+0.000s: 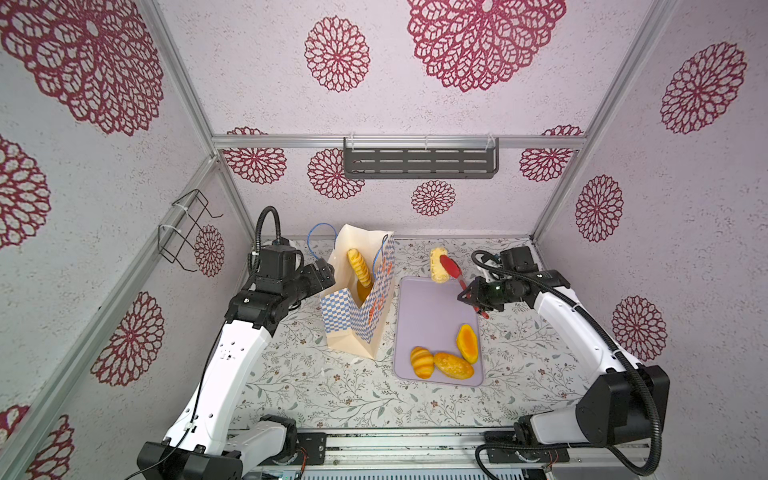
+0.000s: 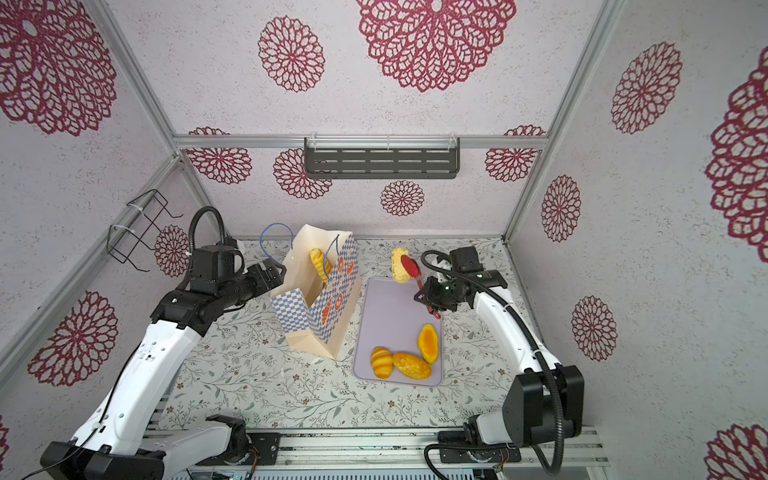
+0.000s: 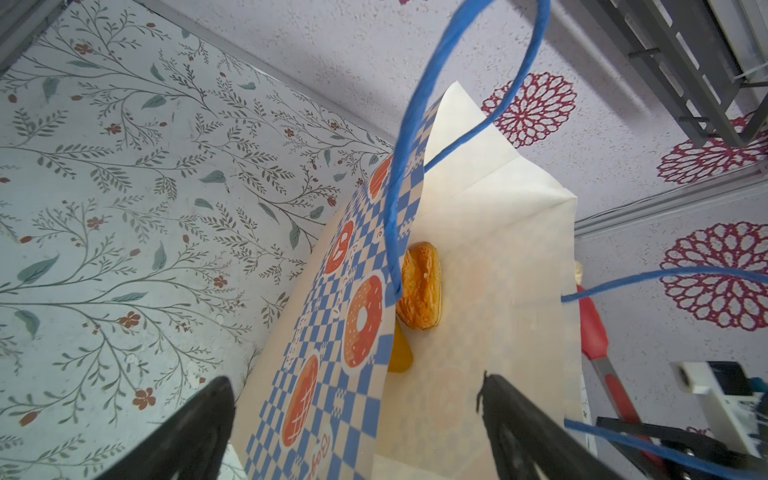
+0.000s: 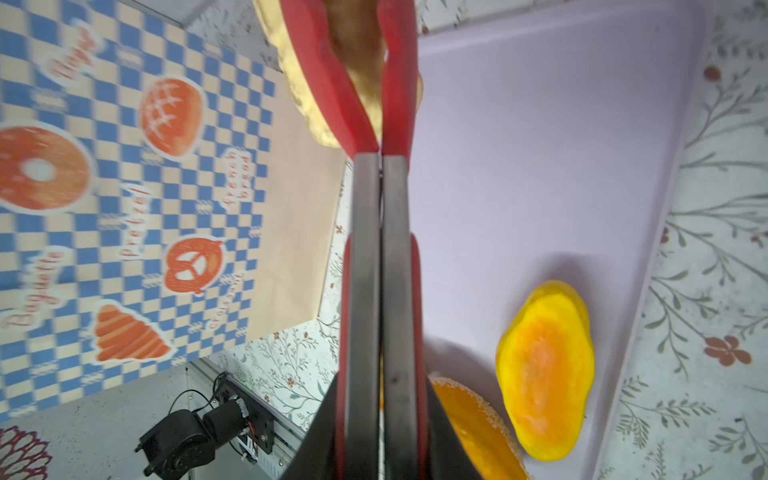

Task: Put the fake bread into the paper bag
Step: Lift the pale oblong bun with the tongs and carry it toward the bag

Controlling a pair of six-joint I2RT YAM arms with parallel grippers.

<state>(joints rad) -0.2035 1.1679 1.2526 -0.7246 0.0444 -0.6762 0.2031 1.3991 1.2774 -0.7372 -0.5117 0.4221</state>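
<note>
A tabletop (image 1: pixel 316 386) papered in pale leafy sprigs sits inside lilac-white walls stamped with crimson lace rosettes. One black wire rack (image 1: pixel 187 230) hangs on the left wall and one dark slotted metal shelf (image 1: pixel 419 162) on the back wall. The left pincer (image 1: pixel 325 272) stands with its jaws wide apart at the left side of the single tall cream paper bag (image 1: pixel 353 328) with blue checks, which is upright near the tabletop's back edge. Two pieces are inside it: a long ridged roll (image 1: pixel 359 268) poking up and a yellow piece (image 1: pixel 363 294) lower down. Just to the right, one flat lilac tray (image 1: pixel 424 316) carries three at its near end: a striped croissant (image 1: pixel 422 362), a seeded oval loaf (image 1: pixel 453 365) and a yellow-orange oval loaf (image 1: pixel 467 344). The right pincer (image 1: pixel 473 297) is clamped on one pair of red-tipped steel tongs (image 1: pixel 451 268), which grip a sixth, pale ridged loaf (image 1: pixel 436 259) above the tray's far edge. The left wrist view and both external views look into the bag's mouth. Only the right wrist view shows the tongs' arms pressed together and the bag's printed pastry names.
</note>
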